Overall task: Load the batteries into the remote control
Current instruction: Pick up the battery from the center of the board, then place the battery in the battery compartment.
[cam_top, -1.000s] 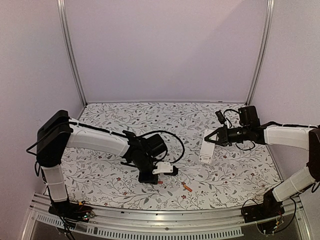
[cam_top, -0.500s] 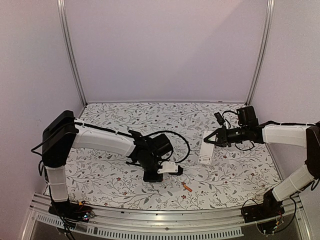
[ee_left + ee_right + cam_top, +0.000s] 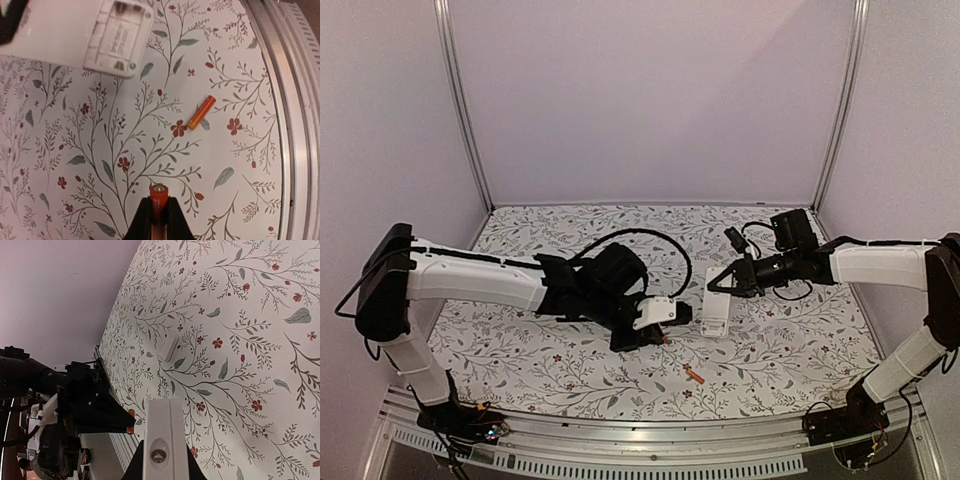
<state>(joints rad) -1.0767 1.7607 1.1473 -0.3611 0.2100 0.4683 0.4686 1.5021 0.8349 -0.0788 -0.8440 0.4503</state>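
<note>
The jaws of your left gripper (image 3: pixel 159 205) pinch 1 small orange cylindrical battery (image 3: pixel 159 192), its long axis pointing straight ahead. Ahead and to the left is the slim white plastic remote control (image 3: pixel 117 37), its open recess towards you, its other end clamped in the jaws of the right gripper (image 3: pixel 162 460). The 2nd orange battery (image 3: pixel 201 112) lies loose on the floral tabletop (image 3: pixel 75 150), ahead and to the right. The moulded marks in the recess are unreadable.
</note>
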